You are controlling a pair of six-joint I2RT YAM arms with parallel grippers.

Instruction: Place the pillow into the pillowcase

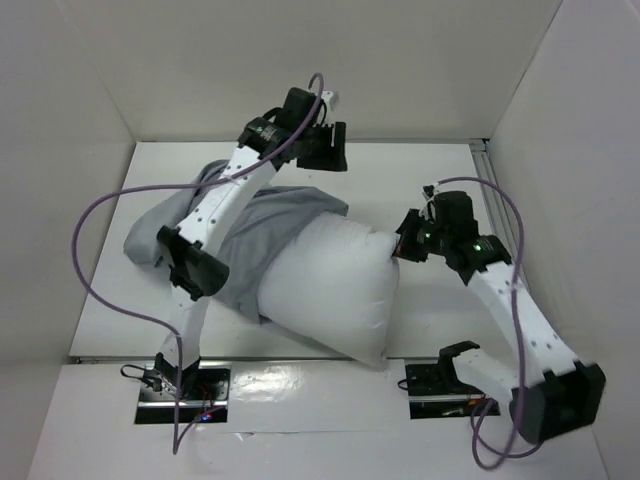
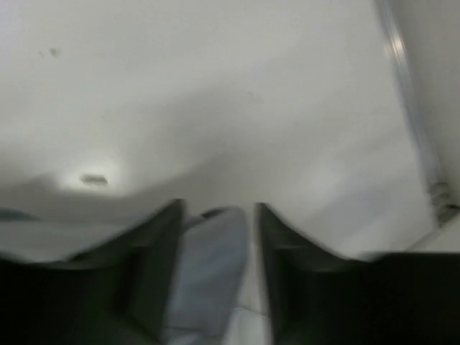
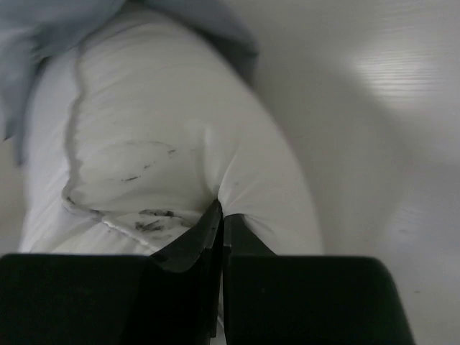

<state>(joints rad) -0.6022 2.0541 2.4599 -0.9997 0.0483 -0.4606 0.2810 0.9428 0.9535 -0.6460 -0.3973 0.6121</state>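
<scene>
The white pillow (image 1: 330,285) lies across the middle of the table, its left end inside the blue-grey pillowcase (image 1: 265,225). My right gripper (image 1: 403,247) is shut on the pillow's right corner; in the right wrist view the fingertips (image 3: 221,208) pinch a fold of the pillow (image 3: 144,144), with the pillowcase (image 3: 43,29) at the top left. My left gripper (image 1: 325,150) is raised at the back of the table. In the blurred left wrist view its jaws (image 2: 218,208) stand apart with nothing between them, the pillowcase showing through the gap well beyond the fingers.
White walls close in the table (image 1: 430,180) at the back and both sides. A metal rail (image 1: 487,160) runs along the right edge. The left arm's purple cable (image 1: 95,260) loops out over the left side.
</scene>
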